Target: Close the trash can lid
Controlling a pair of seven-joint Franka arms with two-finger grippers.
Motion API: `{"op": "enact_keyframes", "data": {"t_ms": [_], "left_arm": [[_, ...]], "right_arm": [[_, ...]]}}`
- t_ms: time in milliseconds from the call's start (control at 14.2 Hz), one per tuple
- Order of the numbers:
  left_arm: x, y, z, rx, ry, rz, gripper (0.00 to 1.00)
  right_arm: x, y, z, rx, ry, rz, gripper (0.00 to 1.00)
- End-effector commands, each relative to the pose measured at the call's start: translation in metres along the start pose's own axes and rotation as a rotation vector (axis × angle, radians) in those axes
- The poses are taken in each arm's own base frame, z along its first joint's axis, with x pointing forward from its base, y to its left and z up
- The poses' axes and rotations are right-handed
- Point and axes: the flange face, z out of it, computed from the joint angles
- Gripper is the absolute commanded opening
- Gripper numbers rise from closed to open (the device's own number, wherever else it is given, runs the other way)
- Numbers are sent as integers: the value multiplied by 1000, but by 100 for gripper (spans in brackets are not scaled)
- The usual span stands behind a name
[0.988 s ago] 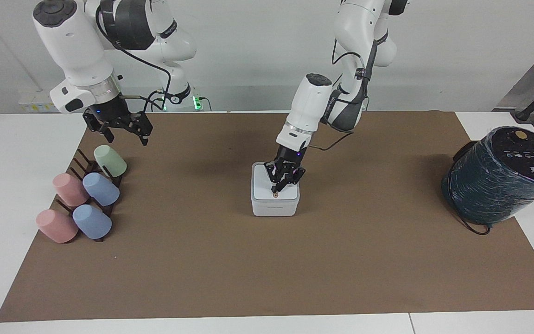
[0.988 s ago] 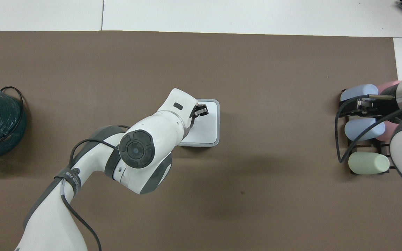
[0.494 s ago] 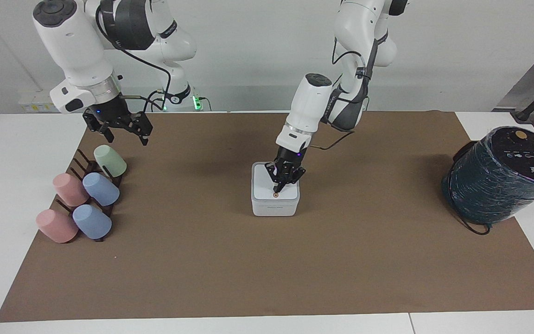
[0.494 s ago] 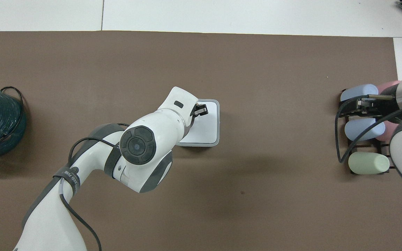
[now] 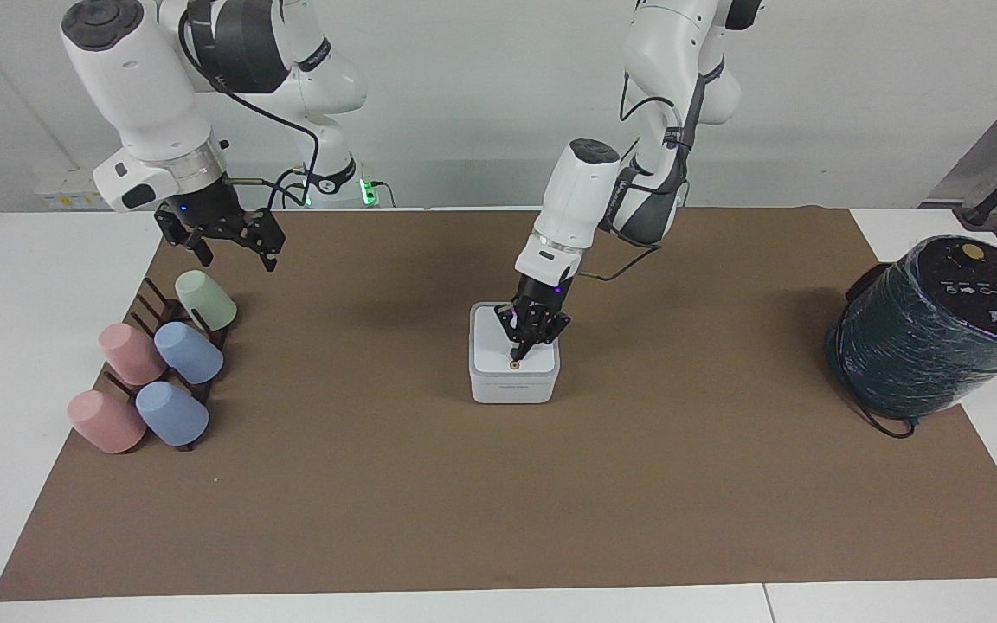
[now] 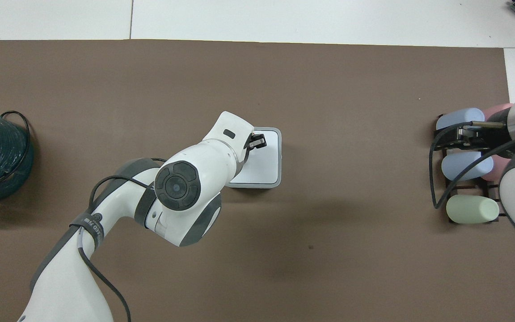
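Barely shifted since a second ago, my left gripper (image 5: 517, 354) rests fingers together on the lid (image 5: 498, 348), flat on the trash can (image 5: 513, 388) beneath them; right gripper (image 5: 230, 247) waits, fingers apart, over the cup rack (image 5: 171, 313).

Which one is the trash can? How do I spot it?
Look at the middle of the brown mat. The trash can is the small white square box there, lid lying flat, under the left gripper. Everything else nearby is coloured: cups and a dark green cylinder.

White wall (image 5: 464, 104); white table (image 5: 22, 346) under brown mat (image 5: 464, 484).
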Motion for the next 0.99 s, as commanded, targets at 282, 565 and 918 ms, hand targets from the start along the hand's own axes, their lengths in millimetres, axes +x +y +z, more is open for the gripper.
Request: {"op": "enact_keyframes", "data": {"t_ms": [282,565,918], "left_arm": [[0,-12,28,33,-16,10,0],[22,4,-1,82,-55,8,0],[88,-3,-60,158,-95,36,0]], "right_arm": [[-5,3,-3,7,-4,-13,100],[-5,3,-3,7,-4,-13,100],[-5,3,-3,7,-4,-12,100]]}}
